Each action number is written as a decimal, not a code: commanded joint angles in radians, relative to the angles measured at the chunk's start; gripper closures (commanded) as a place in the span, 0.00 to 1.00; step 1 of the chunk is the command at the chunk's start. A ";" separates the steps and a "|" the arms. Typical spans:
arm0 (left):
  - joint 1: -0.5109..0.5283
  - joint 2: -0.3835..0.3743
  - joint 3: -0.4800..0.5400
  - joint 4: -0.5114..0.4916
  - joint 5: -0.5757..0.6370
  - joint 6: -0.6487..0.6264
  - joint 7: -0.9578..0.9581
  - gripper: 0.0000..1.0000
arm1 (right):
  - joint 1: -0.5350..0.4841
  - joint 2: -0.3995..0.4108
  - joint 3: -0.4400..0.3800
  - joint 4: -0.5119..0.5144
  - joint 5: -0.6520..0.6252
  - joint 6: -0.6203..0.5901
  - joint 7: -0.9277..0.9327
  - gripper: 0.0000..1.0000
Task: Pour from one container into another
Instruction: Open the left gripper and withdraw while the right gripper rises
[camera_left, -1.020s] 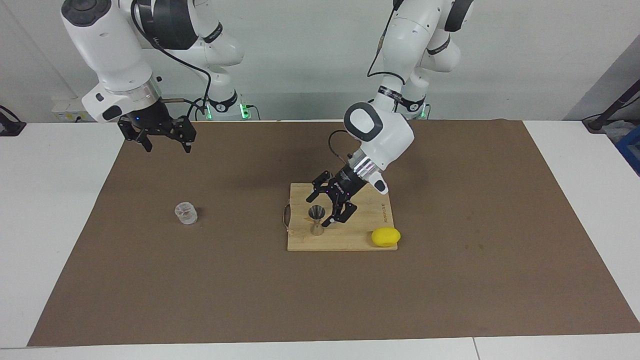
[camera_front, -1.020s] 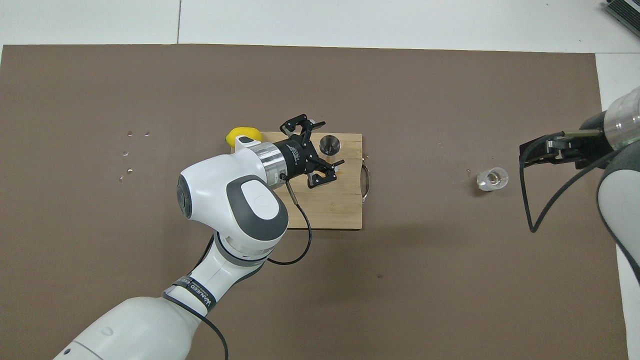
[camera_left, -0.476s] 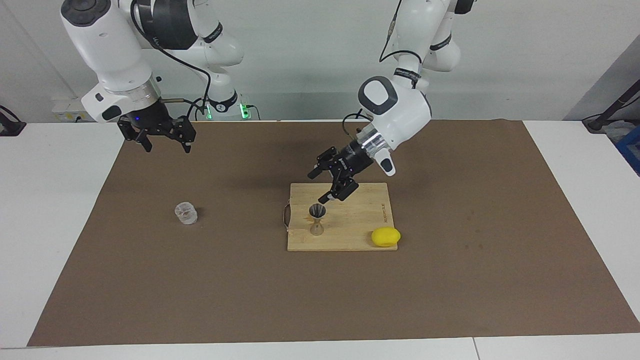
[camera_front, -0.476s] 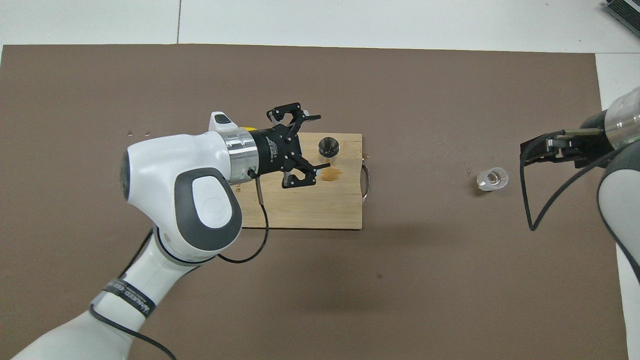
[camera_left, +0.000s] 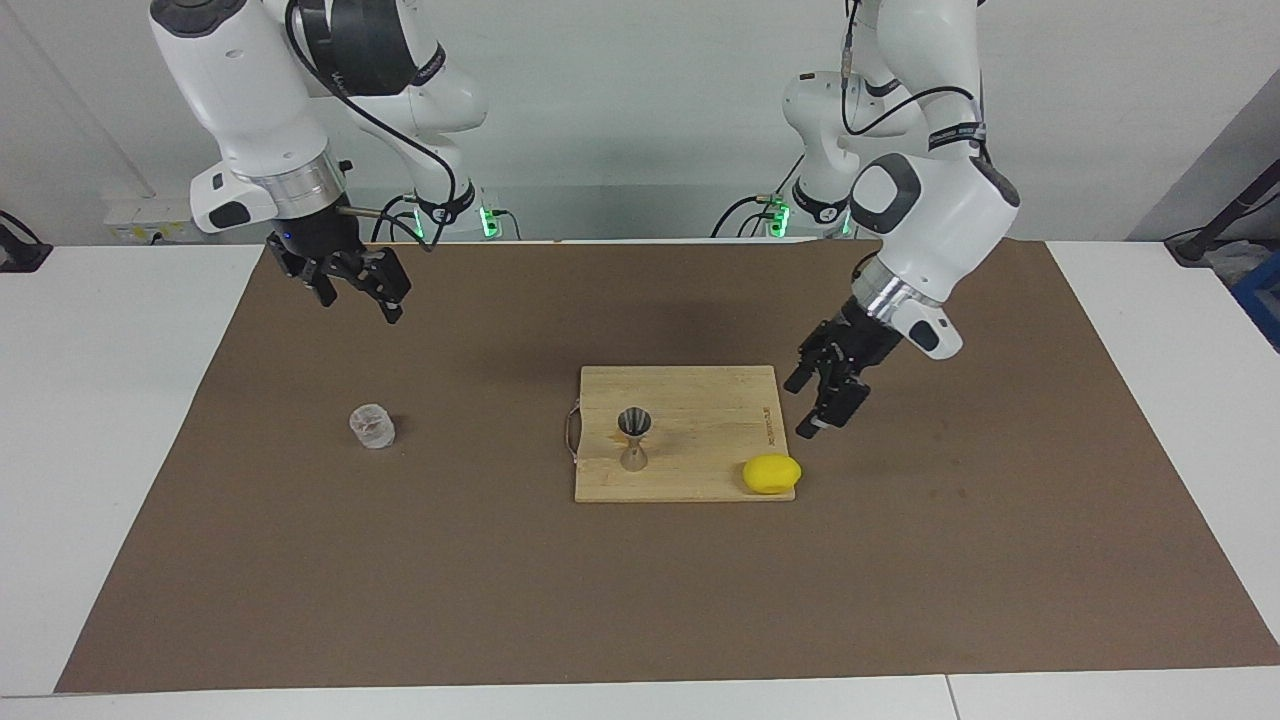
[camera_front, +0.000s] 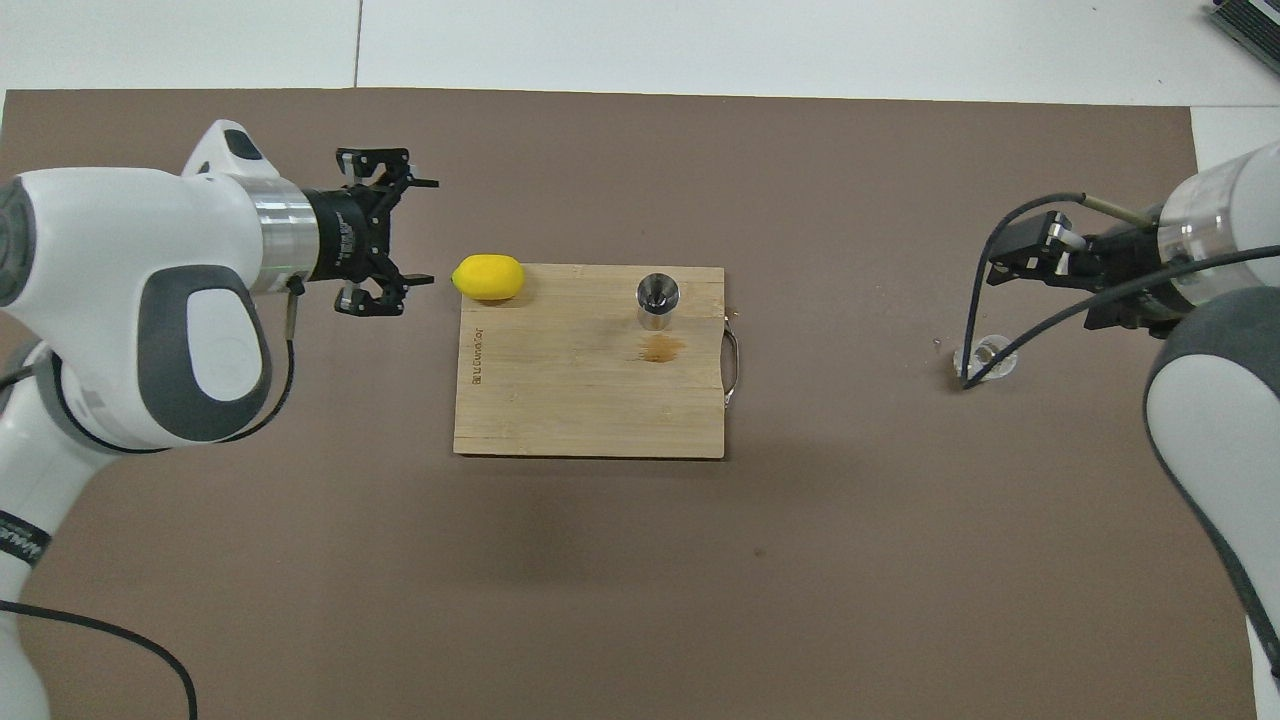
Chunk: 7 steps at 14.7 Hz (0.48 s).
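The clear ribbed glass tumbler stands upright on the brown mat toward the right arm's end, partly crossed by the right arm's cable in the overhead view. The steel hourglass jigger stands upright on the wooden cutting board. My left gripper hangs open and empty over the mat just off the board's edge at the left arm's end, beside the lemon. My right gripper hovers open and empty above the mat, close to the tumbler but clear of it.
A yellow lemon lies at the board's corner farthest from the robots, at the left arm's end. A brownish wet spot marks the board beside the jigger. A metal handle sticks out of the board toward the tumbler.
My left gripper has pulled away from the jigger, rising and swinging off the board toward the left arm's end. My right gripper has shifted slightly toward the tumbler.
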 joint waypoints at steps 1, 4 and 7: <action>0.075 -0.032 -0.008 0.041 0.131 -0.092 0.007 0.00 | 0.028 0.025 0.001 -0.015 0.082 0.092 0.263 0.04; 0.126 -0.057 -0.008 0.104 0.341 -0.221 0.076 0.00 | 0.100 0.065 0.001 -0.013 0.096 0.193 0.548 0.04; 0.128 -0.060 -0.006 0.164 0.443 -0.345 0.283 0.00 | 0.161 0.111 0.001 0.034 0.095 0.210 0.702 0.04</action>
